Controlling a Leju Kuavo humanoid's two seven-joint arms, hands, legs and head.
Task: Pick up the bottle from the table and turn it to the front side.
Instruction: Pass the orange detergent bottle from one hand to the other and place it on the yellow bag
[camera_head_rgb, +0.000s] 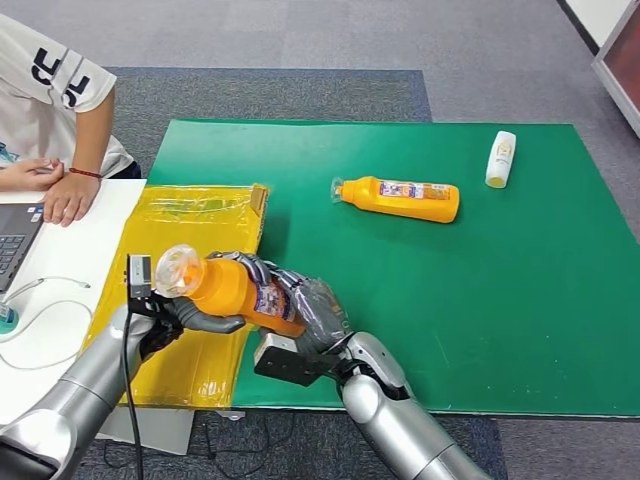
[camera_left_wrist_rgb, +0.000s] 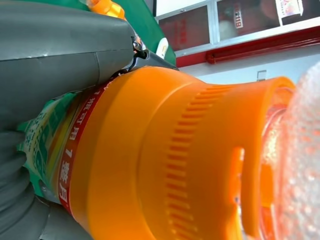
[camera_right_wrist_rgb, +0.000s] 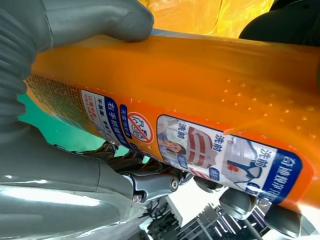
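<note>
Sideways, the orange labelled bottle (camera_head_rgb: 234, 290) is gripped by left hand (camera_head_rgb: 170, 315) and right hand (camera_head_rgb: 313, 320).

Two silver, glossy arms with rounded joint shells end in a left hand (camera_head_rgb: 162, 318) and a right hand (camera_head_rgb: 306, 325) — grey ribbed covers, thick grey thumbs, darker fingers — a black cable trailing down the left forearm.
</note>
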